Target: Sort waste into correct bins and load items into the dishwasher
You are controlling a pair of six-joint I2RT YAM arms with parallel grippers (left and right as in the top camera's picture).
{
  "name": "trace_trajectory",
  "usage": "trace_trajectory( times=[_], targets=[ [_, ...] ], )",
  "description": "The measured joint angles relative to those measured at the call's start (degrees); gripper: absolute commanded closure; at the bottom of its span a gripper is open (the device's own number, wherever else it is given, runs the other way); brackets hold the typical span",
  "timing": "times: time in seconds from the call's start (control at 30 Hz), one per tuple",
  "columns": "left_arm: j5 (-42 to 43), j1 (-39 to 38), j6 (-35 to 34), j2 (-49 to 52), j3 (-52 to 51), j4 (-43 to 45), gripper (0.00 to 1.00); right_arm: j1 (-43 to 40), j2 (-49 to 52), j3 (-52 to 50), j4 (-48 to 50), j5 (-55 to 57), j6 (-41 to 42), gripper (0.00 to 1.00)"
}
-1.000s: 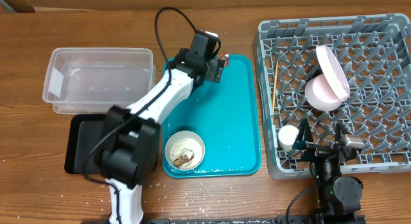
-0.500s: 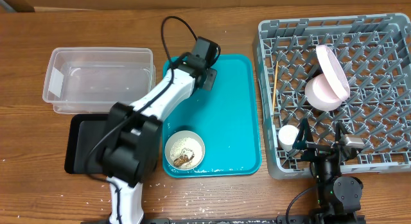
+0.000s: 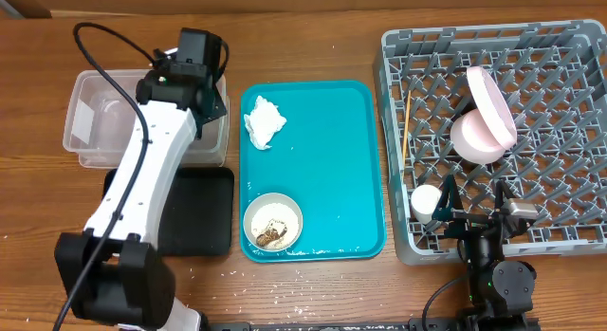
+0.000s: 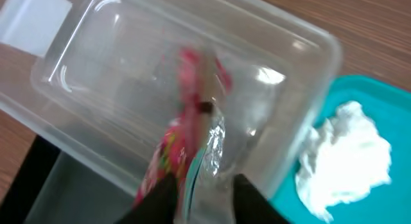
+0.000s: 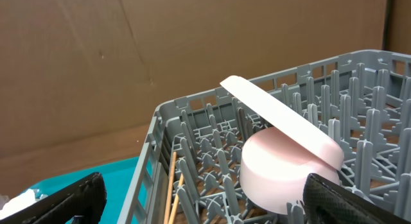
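My left gripper [image 3: 201, 96] hangs over the clear tub [image 3: 104, 122], fingers parted. The silver-and-red foil wrapper [image 4: 192, 134] lies blurred between the fingers [image 4: 160, 198] above the tub's floor [image 4: 115, 70]. The white napkin [image 3: 265, 121] lies on the teal tray [image 3: 332, 179], and a cream bowl [image 3: 273, 220] with brown scraps and rice sits at the tray's front. The black tray [image 3: 194, 212] lies in front of the tub. In the grey rack [image 3: 569, 46] stand the white plate [image 3: 493, 103], pink bowl [image 3: 474, 139] and chopsticks [image 3: 406, 127]. My right gripper [image 5: 205, 205] stays open at the rack's front.
A small white round object [image 3: 426, 199] sits in the rack's front left corner. Rice grains are scattered on the wooden table [image 3: 285, 284] in front of the teal tray. A cardboard wall [image 5: 128, 57] stands behind the table.
The left arm has swung left from the teal tray's back corner to above the clear tub, carrying the foil wrapper. The napkin now shows uncovered on the tray. The right arm has stayed still.
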Motion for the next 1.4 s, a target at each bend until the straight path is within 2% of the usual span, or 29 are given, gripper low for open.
trace_trajectory(
  times=[0.07,0.13,0.3,0.43,0.53,0.63,0.7,0.73,0.77,0.83,0.97,1.07,1.17,1.2,1.3,1.33,1.4],
  targets=[
    [0.0,0.9,0.8,0.5,0.0,1.1,0.34,0.0,0.0,0.0,0.0,0.0,0.0,0.00],
    [0.7,0.3,3.1,0.4,1.0,1.0,0.29,0.0,0.0,0.0,0.0,0.0,0.0,0.00],
    [9.1,-8.0,9.7,-0.3,5.1,0.7,0.27,0.0,0.0,0.0,0.0,0.0,0.0,0.00],
    [9.1,-15.1,12.0,3.4,3.3,6.1,0.28,0.0,0.0,0.0,0.0,0.0,0.0,0.00],
    [6.8,-16.6,12.4,11.9,2.5,10.5,0.32,0.0,0.0,0.0,0.0,0.0,0.0,0.00],
    [4.7,-16.0,12.6,21.2,1.4,13.4,0.44,0.0,0.0,0.0,0.0,0.0,0.0,0.00],
    [4.1,-15.6,13.0,24.2,1.3,13.6,0.68,0.0,0.0,0.0,0.0,0.0,0.0,0.00],
    [3.9,-15.4,13.1,24.6,1.2,13.6,0.87,0.0,0.0,0.0,0.0,0.0,0.0,0.00],
    [3.6,-15.3,13.1,24.6,1.2,13.6,0.96,0.0,0.0,0.0,0.0,0.0,0.0,0.00],
    [3.2,-15.3,13.4,24.5,1.6,12.3,0.96,0.0,0.0,0.0,0.0,0.0,0.0,0.00],
    [3.9,-15.3,11.9,23.0,6.2,2.0,0.96,0.0,0.0,0.0,0.0,0.0,0.0,0.00],
    [5.0,-15.3,10.8,17.5,9.3,-2.6,0.96,0.0,0.0,0.0,0.0,-0.2,0.0,0.00],
    [3.8,-14.5,8.3,7.6,11.3,-6.5,0.96,0.0,0.0,0.0,0.0,-0.4,0.0,0.00],
    [3.0,-13.2,7.3,3.8,12.3,-7.9,0.96,0.0,0.0,0.0,0.0,-0.4,0.0,0.00],
    [2.2,-7.4,5.9,1.0,12.5,-9.2,0.94,0.0,0.0,0.0,0.0,-0.4,0.0,0.00],
    [2.1,-5.1,5.8,1.5,11.8,-8.3,0.83,0.0,0.0,0.0,0.0,-0.4,0.0,0.00],
    [2.0,-1.5,5.8,3.4,9.8,-6.8,0.66,0.0,0.0,0.0,0.0,-0.4,0.0,0.00]
  ],
)
